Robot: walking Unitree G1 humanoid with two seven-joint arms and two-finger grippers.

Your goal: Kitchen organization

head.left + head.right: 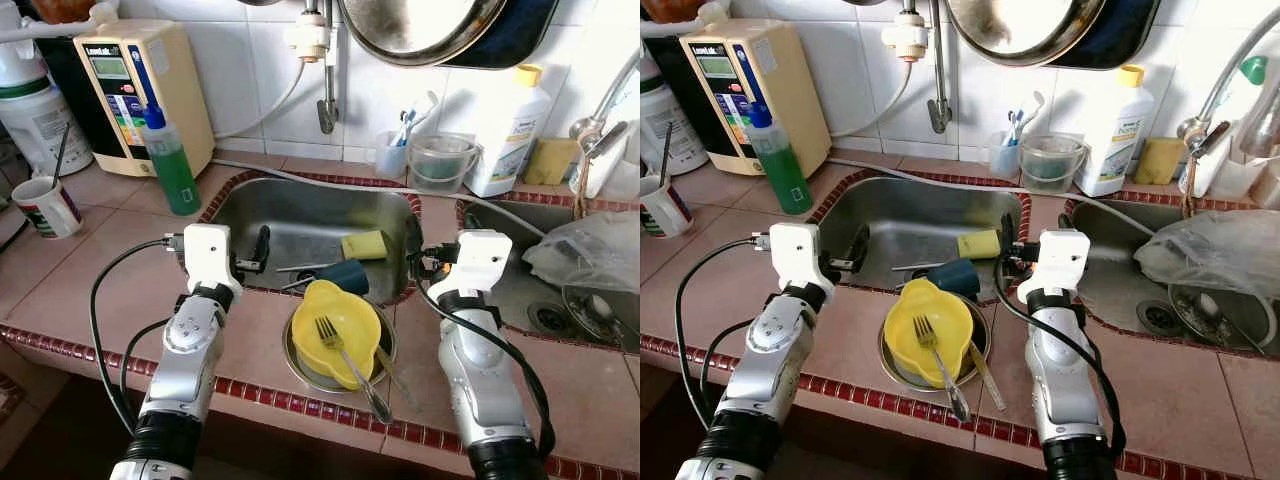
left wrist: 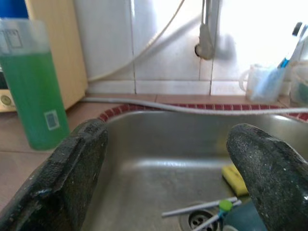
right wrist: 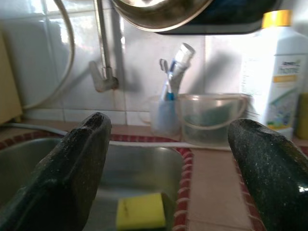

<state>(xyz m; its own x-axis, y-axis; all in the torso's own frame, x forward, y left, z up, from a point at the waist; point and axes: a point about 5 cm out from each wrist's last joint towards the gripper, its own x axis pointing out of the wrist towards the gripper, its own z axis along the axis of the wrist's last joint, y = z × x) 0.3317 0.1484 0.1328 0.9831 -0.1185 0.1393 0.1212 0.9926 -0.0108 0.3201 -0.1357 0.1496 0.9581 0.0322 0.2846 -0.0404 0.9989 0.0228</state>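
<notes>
A yellow bowl (image 1: 340, 318) with a fork (image 1: 347, 358) in it sits inside a steel bowl (image 1: 296, 366) on the tiled counter, at the front rim of the left sink (image 1: 290, 215). In the sink lie a yellow sponge (image 1: 364, 244), a dark teal cup (image 1: 346, 275) and some thin utensils. My left gripper (image 2: 168, 144) is open over the sink's left rim, holding nothing. My right gripper (image 3: 168, 144) is open above the divider between the two sinks, also with nothing between its fingers.
A green soap bottle (image 1: 170, 165), a beige appliance (image 1: 135, 85) and a mug (image 1: 45, 205) stand at the left. Behind the sink are a toothbrush cup (image 1: 392, 152), a clear tub (image 1: 440, 163) and a white bottle (image 1: 510, 130). A plastic bag (image 1: 590, 250) lies in the right sink.
</notes>
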